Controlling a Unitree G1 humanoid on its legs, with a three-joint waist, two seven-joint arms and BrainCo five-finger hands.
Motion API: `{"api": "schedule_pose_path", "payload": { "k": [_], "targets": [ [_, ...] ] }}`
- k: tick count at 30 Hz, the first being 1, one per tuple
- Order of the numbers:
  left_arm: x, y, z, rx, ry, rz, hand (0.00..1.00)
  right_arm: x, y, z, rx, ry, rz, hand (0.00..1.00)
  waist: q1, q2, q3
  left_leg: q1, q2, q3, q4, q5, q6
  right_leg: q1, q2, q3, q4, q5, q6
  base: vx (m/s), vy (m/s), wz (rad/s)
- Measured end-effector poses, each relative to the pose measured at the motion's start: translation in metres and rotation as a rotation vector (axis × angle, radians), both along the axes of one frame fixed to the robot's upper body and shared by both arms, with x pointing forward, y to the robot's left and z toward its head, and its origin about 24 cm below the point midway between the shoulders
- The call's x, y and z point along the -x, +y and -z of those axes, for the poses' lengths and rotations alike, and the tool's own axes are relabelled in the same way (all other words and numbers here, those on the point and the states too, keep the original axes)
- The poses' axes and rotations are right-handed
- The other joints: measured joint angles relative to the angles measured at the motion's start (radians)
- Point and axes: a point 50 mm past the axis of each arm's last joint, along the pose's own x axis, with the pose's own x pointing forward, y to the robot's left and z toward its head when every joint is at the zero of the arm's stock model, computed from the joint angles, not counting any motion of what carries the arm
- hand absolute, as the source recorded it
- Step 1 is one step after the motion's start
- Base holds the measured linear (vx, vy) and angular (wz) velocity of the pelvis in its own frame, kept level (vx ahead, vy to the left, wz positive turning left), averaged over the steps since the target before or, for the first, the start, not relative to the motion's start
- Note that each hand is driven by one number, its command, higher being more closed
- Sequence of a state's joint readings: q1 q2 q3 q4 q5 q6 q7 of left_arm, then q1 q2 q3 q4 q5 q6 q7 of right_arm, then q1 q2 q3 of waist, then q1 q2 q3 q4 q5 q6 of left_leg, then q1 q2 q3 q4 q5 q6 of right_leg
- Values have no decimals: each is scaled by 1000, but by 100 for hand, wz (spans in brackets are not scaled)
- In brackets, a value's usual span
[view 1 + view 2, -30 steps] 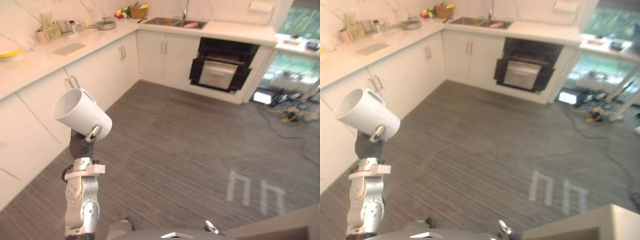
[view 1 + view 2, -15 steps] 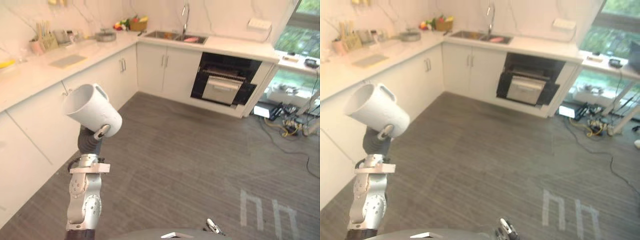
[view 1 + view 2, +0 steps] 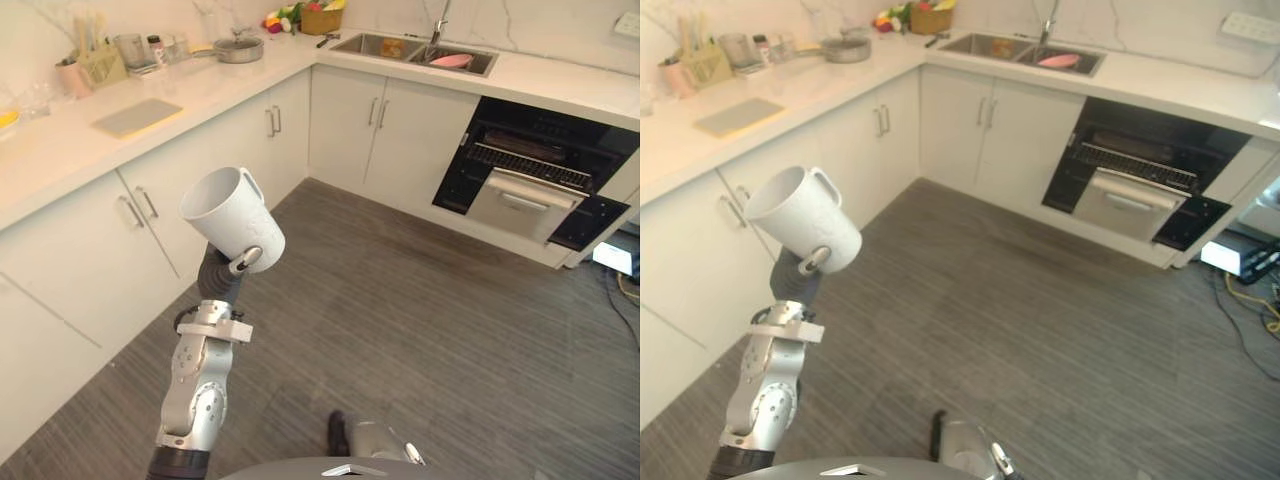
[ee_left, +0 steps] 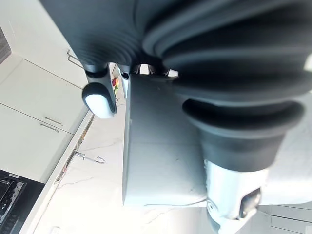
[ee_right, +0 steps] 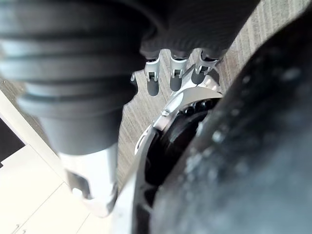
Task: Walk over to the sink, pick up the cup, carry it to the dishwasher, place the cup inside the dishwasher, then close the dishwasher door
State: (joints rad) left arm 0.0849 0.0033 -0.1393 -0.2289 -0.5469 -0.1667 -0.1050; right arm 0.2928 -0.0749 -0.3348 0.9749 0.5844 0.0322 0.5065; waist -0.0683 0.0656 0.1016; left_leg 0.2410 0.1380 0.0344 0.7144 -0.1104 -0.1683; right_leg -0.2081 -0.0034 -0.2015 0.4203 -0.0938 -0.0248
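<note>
My left hand (image 3: pixel 244 263) is raised in front of me and shut on the white cup (image 3: pixel 232 218), which tilts with its mouth up and to the left and its handle away from me. Most of the hand is hidden behind the cup. In the left wrist view the cup's wall (image 4: pixel 161 146) lies against the palm, with the thumb (image 4: pixel 100 100) curled beside it. The dishwasher (image 3: pixel 530 180) stands open and dark under the far counter at the right, its door (image 3: pixel 520 205) partly lowered. The sink (image 3: pixel 415 50) is to its left. My right hand (image 5: pixel 170 73) hangs with relaxed fingers, holding nothing.
White cabinets and a counter run along the left, carrying a cutting board (image 3: pixel 137 116), a utensil holder (image 3: pixel 95 60), a pan (image 3: pixel 238 48) and a fruit basket (image 3: pixel 320 17). A pink dish (image 3: pixel 452 61) lies in the sink. Grey plank floor (image 3: pixel 420 320) stretches toward the dishwasher.
The camera has moved: the counter, sink and dishwasher now look nearer and sit further right. The cup stays held in my left hand, a little more upright.
</note>
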Motion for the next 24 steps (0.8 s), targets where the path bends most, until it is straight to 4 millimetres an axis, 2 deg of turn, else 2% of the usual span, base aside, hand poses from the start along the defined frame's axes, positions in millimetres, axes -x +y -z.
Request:
{"api": "schedule_pose_path", "payload": {
  "k": [1, 2, 3, 4, 5, 6, 7, 8, 9, 10, 11, 12, 13, 14, 15, 17, 18, 19, 20, 21, 22, 24],
  "targets": [
    [0, -6, -1, 22, -9, 13, 100, -1, -5, -2, 23, 4, -13, 0, 11, 12, 3, -143, 46, -1, 254, 140, -42, 63, 23, 0, -41, -24, -14, 456, -97, -2],
    [1, -9, -3, 36, -16, 20, 100, -2, -8, -3, 32, 0, -13, 0, 14, 23, 11, -215, 70, 6, 362, 132, -21, 105, 36, -2, -65, -31, -19, 475, -61, -3],
    [2, -11, -5, 54, -26, 17, 100, -1, -11, -4, 51, 0, -11, 0, 26, 30, 18, -326, 103, 40, 478, 92, 32, 179, 49, -2, -116, -42, -24, 361, -48, -9],
    [3, -11, -6, 56, -30, 16, 100, 0, -12, -4, 57, 2, -9, 0, 33, 28, 16, -367, 110, 63, 490, 61, 58, 212, 49, 0, -141, -45, -23, 498, -51, -26],
    [4, -9, -10, 55, -48, 12, 100, 2, -14, -5, 68, -2, -7, 0, 55, 24, 14, -456, 122, 130, 409, -26, 107, 286, 47, 19, -200, -48, -25, 480, -11, -39],
    [5, -6, -11, 56, -55, 0, 100, -3, -16, -7, 75, -23, -10, 0, 68, 22, 14, -485, 120, 169, 292, -65, 115, 316, 45, 42, -222, -54, -22, 468, 19, -51],
    [7, -3, -12, 57, -57, -12, 100, -10, -17, -8, 82, -48, -17, 0, 72, 19, 12, -491, 112, 191, 183, -82, 120, 327, 41, 58, -232, -58, -19, 140, 23, -73],
    [12, 2, -12, 57, -60, -38, 100, -28, -17, -12, 89, -111, -39, 0, 78, 14, 9, -482, 81, 209, -101, -84, 125, 336, 35, 93, -236, -68, -3, -68, 24, -84],
    [16, 5, -9, 54, -52, -51, 100, -39, -16, -15, 93, -160, -56, 0, 82, 6, 5, -463, 39, 180, -361, -30, 123, 344, 29, 127, -237, -93, 14, -125, 40, -85],
    [17, 6, -7, 52, -44, -55, 100, -45, -15, -17, 92, -179, -59, 0, 89, 0, 1, -460, 19, 152, -423, 32, 125, 348, 24, 143, -234, -108, 21, 150, 157, -97],
    [22, 10, -1, 42, -24, -68, 100, -52, -11, -17, 75, -199, -57, 0, 108, -19, -14, -424, -15, 121, -470, 142, 135, 359, 14, 199, -234, -130, 43, 387, 220, -83],
    [25, 15, 3, 25, -16, -75, 100, -57, -1, -15, 47, -206, -47, 0, 111, -50, -30, -412, -38, 135, -471, 139, 150, 373, -14, 225, -243, -140, 55, 577, 272, -73],
    [26, 18, 3, 3, -18, -74, 100, -59, 11, -13, 20, -207, -42, 0, 108, -88, -45, -418, -48, 157, -444, 104, 163, 375, -40, 229, -251, -139, 62, 524, 221, -37],
    [26, 20, 3, -6, -20, -77, 100, -60, 16, -12, 6, -203, -37, 0, 116, -102, -45, -416, -48, 167, -409, 66, 162, 385, -46, 232, -246, -130, 74, 461, 198, -31],
    [26, 22, 3, -10, -19, -80, 100, -60, 18, -12, 5, -198, -26, 0, 121, -107, -43, -400, -45, 181, -383, 32, 162, 387, -51, 234, -210, -125, 80, 368, 165, -38],
    [26, 22, 1, -20, -34, -69, 100, -55, 16, -11, -1, -190, 50, 0, 123, -111, -33, -296, -62, 201, -404, -34, 170, 325, -69, 229, 78, -140, 116, 174, 141, -30],
    [27, 21, -4, -32, -59, -51, 100, -45, 17, -9, -14, -174, 99, 0, 116, -123, -33, -235, -93, 221, -411, -73, 182, 194, -111, 233, 390, -72, 155, 34, 141, -5],
    [26, 19, -5, -56, -73, -26, 100, -31, 17, -6, -17, -145, 140, 0, 93, -139, -45, -180, -122, 217, -416, -116, 201, 111, -138, 234, 597, 88, 138, 90, 156, 4],
    [26, 17, -4, -65, -73, -16, 100, -28, 14, -6, -6, -141, 153, 0, 85, -142, -48, -155, -128, 214, -421, -133, 206, 86, -141, 236, 642, 126, 113, 296, 164, 14],
    [24, 15, -5, -80, -80, -10, 100, -17, 10, -4, 3, -114, 173, 0, 67, -129, -53, -119, -129, 213, -430, -156, 207, 21, -138, 215, 687, 100, 63, 398, 155, 8],
    [19, 15, -5, -89, -83, -3, 100, -8, 12, -3, 2, -92, 201, 0, 46, -123, -54, -87, -128, 210, -455, -166, 203, -55, -130, 184, 716, 23, 37, 402, 114, 10],
    [12, 10, -6, -104, -85, 24, 100, 7, 17, -1, -7, -69, 277, 0, 9, -120, -51, -29, -119, 192, -508, -170, 190, -132, -112, 110, 678, -49, 45, 389, 19, 22]
  ]
}}
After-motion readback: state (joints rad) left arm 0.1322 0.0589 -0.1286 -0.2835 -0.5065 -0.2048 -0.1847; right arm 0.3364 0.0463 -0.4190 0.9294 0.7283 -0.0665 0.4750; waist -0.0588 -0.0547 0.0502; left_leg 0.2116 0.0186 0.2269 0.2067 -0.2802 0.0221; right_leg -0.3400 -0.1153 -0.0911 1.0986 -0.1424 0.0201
